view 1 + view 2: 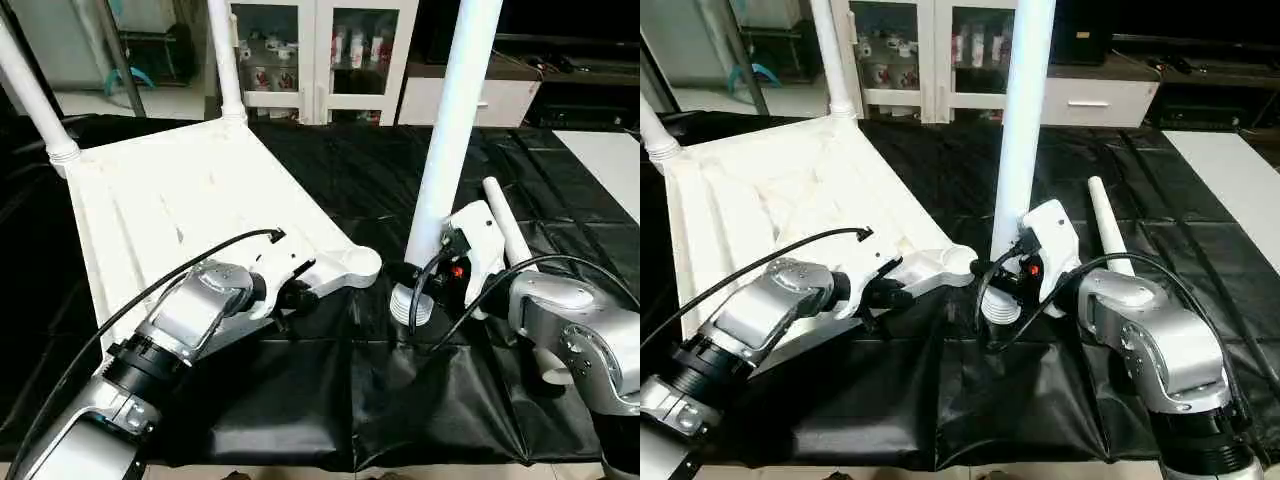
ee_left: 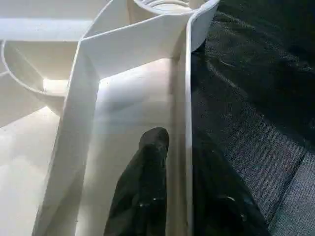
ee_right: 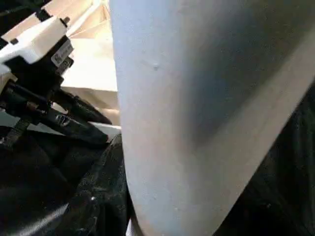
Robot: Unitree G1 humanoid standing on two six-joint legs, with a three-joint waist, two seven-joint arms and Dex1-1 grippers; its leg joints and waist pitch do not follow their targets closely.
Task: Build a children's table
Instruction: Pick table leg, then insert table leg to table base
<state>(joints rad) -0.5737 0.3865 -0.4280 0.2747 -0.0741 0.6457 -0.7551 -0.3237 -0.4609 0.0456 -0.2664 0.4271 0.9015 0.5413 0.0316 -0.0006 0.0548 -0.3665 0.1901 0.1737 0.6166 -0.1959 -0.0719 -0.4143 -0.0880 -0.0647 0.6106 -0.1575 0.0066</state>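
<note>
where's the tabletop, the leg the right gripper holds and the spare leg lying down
tabletop (image 1: 200, 200), left eye view, ribbed underside
held leg (image 1: 450, 130), left eye view, middle of the upright tube
spare leg (image 1: 1106, 226), right eye view, tube lying on the black cover

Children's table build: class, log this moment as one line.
left pincer: astride tabletop rim | right pincer: holding upright leg | two legs fitted

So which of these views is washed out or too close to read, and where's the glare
Left eye view: tabletop overexposed, ribs nearly lost. Left wrist view: bright patch where the ribs meet, black finger soft. Right wrist view: leg too close, featureless, shaded on one side. Black cover has sheen on its folds.
</note>
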